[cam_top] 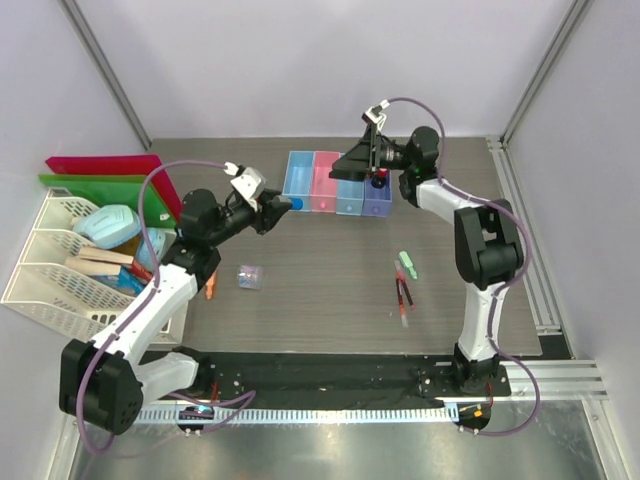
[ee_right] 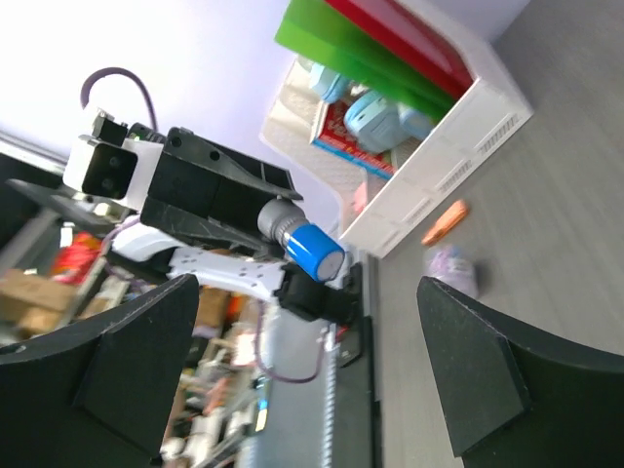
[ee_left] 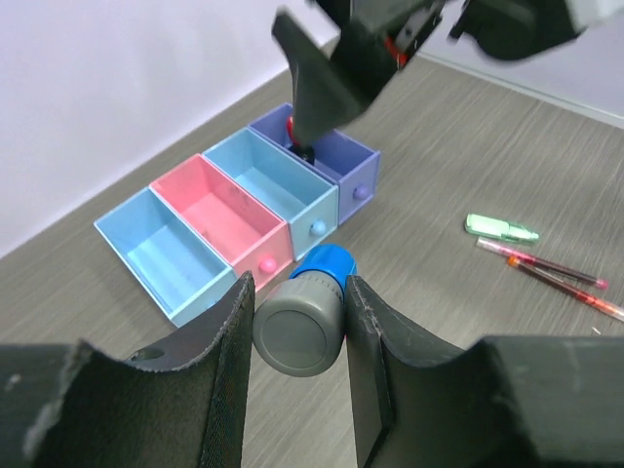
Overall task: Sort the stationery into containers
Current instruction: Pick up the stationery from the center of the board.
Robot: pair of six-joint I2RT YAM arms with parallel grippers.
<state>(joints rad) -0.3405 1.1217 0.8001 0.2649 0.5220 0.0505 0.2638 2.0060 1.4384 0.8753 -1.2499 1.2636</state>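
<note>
My left gripper (cam_top: 280, 208) is shut on a grey blue-capped bottle (ee_left: 300, 327), held above the table just in front of the row of boxes (cam_top: 305, 190): light blue (ee_left: 161, 255), pink (ee_left: 216, 210), light blue (ee_left: 271, 175), purple (ee_left: 327, 148). My right gripper (cam_top: 372, 168) is open over the pink and right-hand light blue boxes; in the purple box a red-capped bottle (ee_left: 291, 125) stands. The green eraser (cam_top: 407, 264), red-and-black pens (cam_top: 403, 293), bluish packet (cam_top: 249, 275) and orange marker (cam_top: 210, 290) lie on the table.
White mesh trays (cam_top: 45, 270) holding pale blue objects stand at the far left, with red (cam_top: 105, 163) and green (cam_top: 100, 183) folders behind them. The right wrist view shows the left gripper with its bottle (ee_right: 304, 244).
</note>
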